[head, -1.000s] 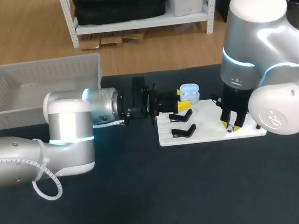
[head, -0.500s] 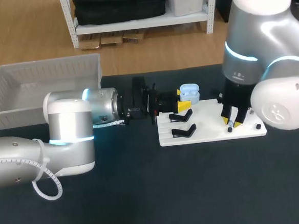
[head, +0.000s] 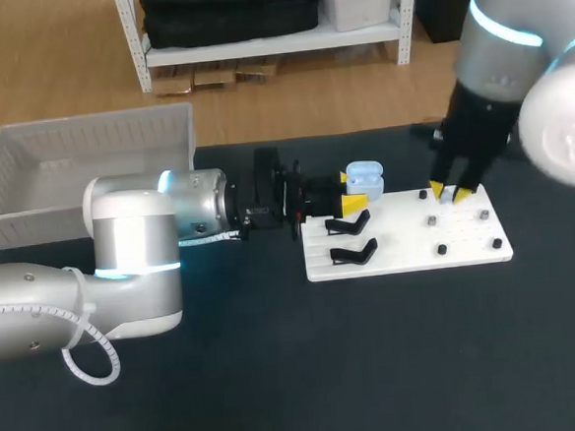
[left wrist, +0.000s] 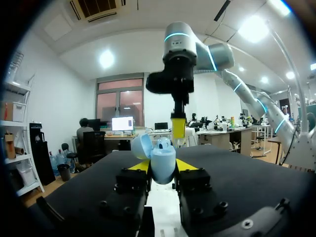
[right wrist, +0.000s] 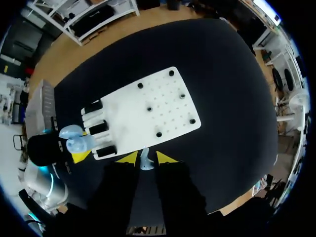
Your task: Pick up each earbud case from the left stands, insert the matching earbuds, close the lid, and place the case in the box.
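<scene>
My left gripper (head: pixel 350 192) is level over the left end of the white board (head: pixel 407 237), shut on a pale blue earbud case (head: pixel 365 178) with its lid open. In the left wrist view the case (left wrist: pixel 163 160) stands between the yellow fingers, with the right gripper (left wrist: pixel 178 130) hanging ahead of it. My right gripper (head: pixel 451 194) points down, raised over the board's far right part, shut on a small pale earbud (right wrist: pixel 144 161). From the right wrist view, the board (right wrist: pixel 143 113) and the case (right wrist: pixel 75 140) lie far below.
Three black stands (head: pixel 350 238) sit on the board's left end. Several small dark pegs (head: pixel 432 222) dot its right half. A pale plastic box (head: pixel 87 165) stands at the table's back left.
My right arm has lifted off the board's front right and moved up and back with the earbud in its fingers. The left arm and the case have stayed still.
</scene>
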`<state>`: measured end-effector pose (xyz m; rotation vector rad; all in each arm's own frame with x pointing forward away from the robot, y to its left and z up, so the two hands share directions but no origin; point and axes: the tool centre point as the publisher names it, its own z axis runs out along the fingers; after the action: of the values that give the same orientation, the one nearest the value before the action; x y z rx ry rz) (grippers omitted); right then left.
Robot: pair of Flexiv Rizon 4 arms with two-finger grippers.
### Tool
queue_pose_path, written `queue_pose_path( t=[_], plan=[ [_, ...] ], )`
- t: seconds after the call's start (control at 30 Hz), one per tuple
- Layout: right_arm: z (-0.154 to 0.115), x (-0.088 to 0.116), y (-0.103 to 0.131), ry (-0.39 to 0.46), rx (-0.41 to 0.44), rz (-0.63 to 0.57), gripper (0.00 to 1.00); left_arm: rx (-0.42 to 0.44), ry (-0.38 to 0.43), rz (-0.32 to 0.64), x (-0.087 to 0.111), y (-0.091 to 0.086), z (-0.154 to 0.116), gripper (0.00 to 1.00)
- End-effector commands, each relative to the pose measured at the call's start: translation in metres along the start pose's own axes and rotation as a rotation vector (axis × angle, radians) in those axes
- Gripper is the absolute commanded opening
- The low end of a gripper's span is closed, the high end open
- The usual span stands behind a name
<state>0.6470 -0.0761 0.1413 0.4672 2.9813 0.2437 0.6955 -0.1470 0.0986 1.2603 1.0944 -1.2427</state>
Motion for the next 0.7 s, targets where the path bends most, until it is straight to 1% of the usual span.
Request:
queue_pose_path(
  t=[0.03,0.17,0.23,0.7],
  plan=[
    [-0.031,0.004,0.013,-0.003,0.03,-0.149,0.0,-0.002,-0.005,0.004,0.001,0.0,0.0,0.0],
    [-0.04,0.008,0.03,-0.018,0.017,-0.244,0.0,-0.002,-0.005,0.004,0.001,0.0,0.0,0.0],
    [-0.043,0.012,0.038,-0.011,0.01,-0.266,0.0,-0.002,-0.005,0.004,0.001,0.0,0.0,0.0],
    [-0.043,0.012,0.038,-0.011,0.01,-0.266,0.0,-0.002,-0.005,0.004,0.001,0.0,0.0,0.0]
  ],
)
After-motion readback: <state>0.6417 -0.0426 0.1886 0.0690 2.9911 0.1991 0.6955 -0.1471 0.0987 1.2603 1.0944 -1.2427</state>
